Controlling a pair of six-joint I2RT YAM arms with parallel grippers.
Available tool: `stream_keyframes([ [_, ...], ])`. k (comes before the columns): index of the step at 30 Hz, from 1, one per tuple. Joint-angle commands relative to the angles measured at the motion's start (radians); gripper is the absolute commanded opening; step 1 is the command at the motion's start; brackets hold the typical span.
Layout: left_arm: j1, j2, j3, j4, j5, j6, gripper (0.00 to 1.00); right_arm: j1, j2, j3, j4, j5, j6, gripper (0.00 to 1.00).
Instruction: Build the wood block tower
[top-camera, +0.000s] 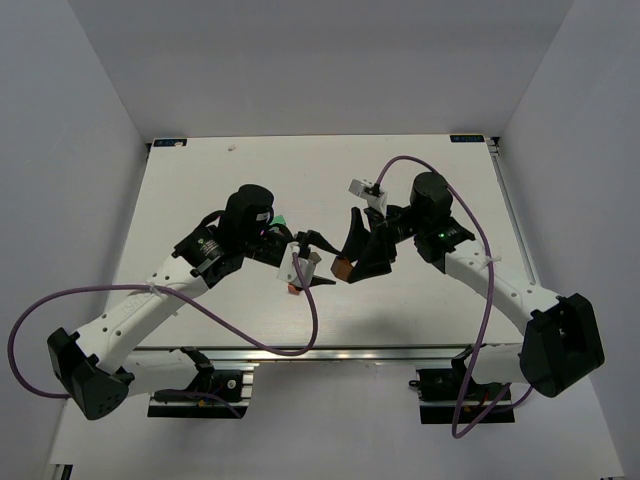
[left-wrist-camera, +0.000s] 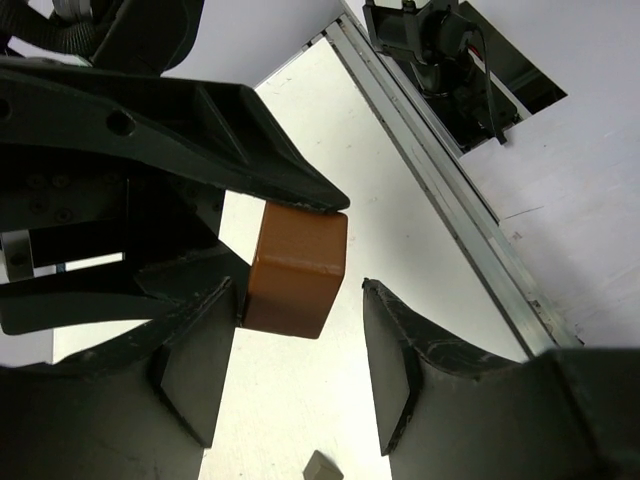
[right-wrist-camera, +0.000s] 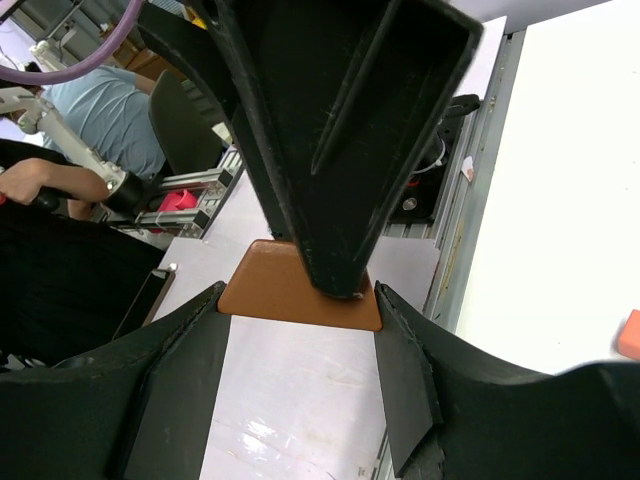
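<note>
Tabletop (top-camera: 250, 170); wrist views alone: orange cube (right-wrist-camera: 270, 292) in right end effector's (right-wrist-camera: 300, 320) grip, left end effector (left-wrist-camera: 300, 300) ajar.

centre is jammed: left gripper (left-wrist-camera: 300, 330) and right gripper (right-wrist-camera: 300, 310) sit nose to nose around the orange cube (left-wrist-camera: 297, 270), no way through between them. far half of table (top-camera: 200, 180) is open. low obstacles: green piece (top-camera: 282, 220) on the far side of the left wrist, red piece (top-camera: 293, 288) just beside its fingers.

The right hand (top-camera: 350, 262) holds an orange cube (top-camera: 341, 269) beside the left hand (top-camera: 326, 266).
</note>
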Motion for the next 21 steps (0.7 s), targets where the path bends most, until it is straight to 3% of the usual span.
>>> stream_keyframes([
  [1, -0.009, -0.03, -0.007, -0.005, 0.047, 0.017, 0.64, 0.001, 0.009, 0.007, 0.025, 0.004, 0.005, 0.26],
  [7, -0.009, -0.022, -0.001, -0.005, 0.05, 0.018, 0.63, 0.001, 0.022, 0.018, 0.029, 0.002, 0.005, 0.26],
  [17, -0.012, -0.019, -0.001, -0.019, 0.027, 0.031, 0.32, 0.001, 0.015, 0.015, 0.034, 0.004, 0.005, 0.3],
  [20, -0.012, -0.017, -0.001, -0.016, 0.018, 0.028, 0.28, 0.001, 0.015, 0.015, 0.034, 0.013, 0.004, 0.4],
  [21, -0.014, -0.017, -0.001, -0.016, 0.012, 0.023, 0.27, 0.001, 0.015, 0.015, 0.031, 0.024, 0.005, 0.54],
])
